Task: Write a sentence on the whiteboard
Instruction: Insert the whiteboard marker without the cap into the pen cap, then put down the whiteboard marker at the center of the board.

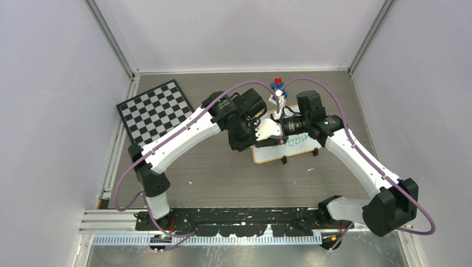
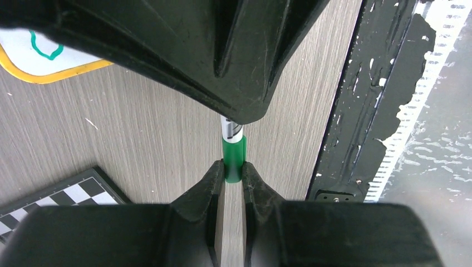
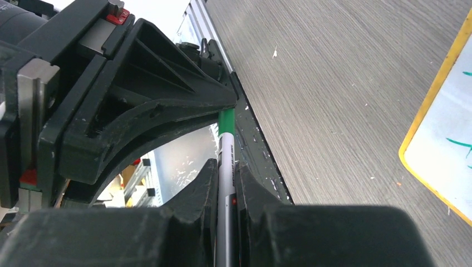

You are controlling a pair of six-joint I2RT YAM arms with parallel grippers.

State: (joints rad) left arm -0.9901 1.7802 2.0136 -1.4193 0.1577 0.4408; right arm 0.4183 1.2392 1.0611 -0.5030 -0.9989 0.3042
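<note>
Nearest, flat on the surface between both arms: the whiteboard, with the sentence in green, half hidden under the wrists and not legible. Just above its left end, nose to nose: left jaws clamped on the green cap, right jaws clamped on the marker barrel, long axis running left to right. Cannot see the tip, nor tell whether the cap is seated.

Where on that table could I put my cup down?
Bare tabletop lies between the whiteboard and the black rail in front, and in the far right corner. Crowded: the middle, where the left gripper and right gripper clamp the green marker.
</note>
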